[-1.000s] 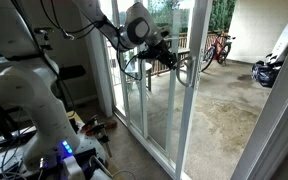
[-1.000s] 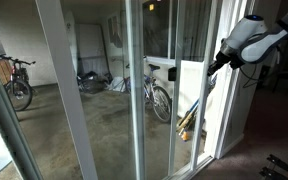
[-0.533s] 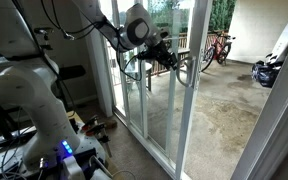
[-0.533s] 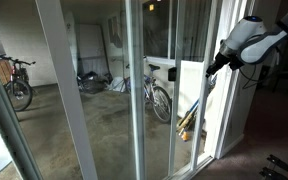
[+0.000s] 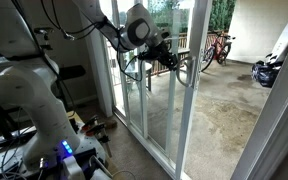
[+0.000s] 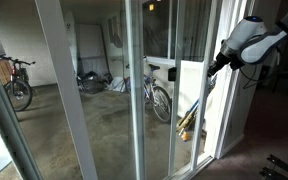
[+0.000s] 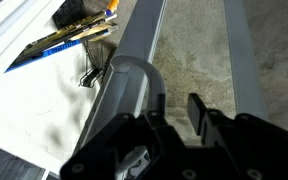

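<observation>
While I am reaching out at chest height beside the sliding glass door, my end effector (image 5: 170, 58) is pressing up close to the door frame (image 5: 191, 90), just on the room side of it in an exterior view. Seen from inside the room, my end effector (image 6: 212, 68) is sitting right against the inner edge of that frame (image 6: 227, 105). In the wrist view the grey frame bar (image 7: 139, 45) is running down toward my end effector (image 7: 171, 118), and one dark finger (image 7: 199, 112) is standing just beside the bar with a thin strip of concrete floor (image 7: 199, 50) showing between them. My fingers are standing narrowly parted and gripping nothing that I can make out. Beyond the frame, a bicycle (image 5: 216, 48) is leaning well away on the patio, and another bicycle (image 6: 159, 98) is leaning near the glass.
</observation>
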`<state>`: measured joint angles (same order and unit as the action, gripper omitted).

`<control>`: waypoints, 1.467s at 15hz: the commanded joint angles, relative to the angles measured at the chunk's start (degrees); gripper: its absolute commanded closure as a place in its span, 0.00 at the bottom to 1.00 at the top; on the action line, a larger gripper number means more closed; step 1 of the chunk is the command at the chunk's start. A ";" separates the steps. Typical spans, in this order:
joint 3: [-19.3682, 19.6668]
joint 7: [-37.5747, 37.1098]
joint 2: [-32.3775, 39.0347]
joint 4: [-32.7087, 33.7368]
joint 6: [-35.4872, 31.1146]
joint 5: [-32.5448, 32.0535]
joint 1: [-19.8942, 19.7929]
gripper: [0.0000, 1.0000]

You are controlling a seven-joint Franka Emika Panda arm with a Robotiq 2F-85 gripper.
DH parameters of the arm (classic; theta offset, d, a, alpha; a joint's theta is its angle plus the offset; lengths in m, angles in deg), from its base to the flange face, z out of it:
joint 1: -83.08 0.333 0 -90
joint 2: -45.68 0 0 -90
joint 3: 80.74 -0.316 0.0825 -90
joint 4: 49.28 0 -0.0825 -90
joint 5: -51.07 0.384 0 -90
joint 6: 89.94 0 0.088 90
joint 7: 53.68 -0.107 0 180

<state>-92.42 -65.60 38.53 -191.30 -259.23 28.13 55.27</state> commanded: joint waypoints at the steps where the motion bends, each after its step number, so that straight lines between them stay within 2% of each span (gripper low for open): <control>1: -0.72 -0.06 0.51 0.60 -1.16 -0.57 0.53 0.95; 4: -1.87 -1.03 0.11 0.80 -2.47 -2.18 0.41 1.00; 7: -2.64 -1.35 1.09 3.20 -2.98 -1.50 0.08 0.94; 16: -0.83 -2.50 7.31 8.72 -0.70 -3.30 -3.44 0.95; 22: -1.32 -1.33 6.51 6.83 -1.28 -3.13 -2.35 0.95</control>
<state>-93.71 -66.57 43.37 -184.12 -260.32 27.35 53.26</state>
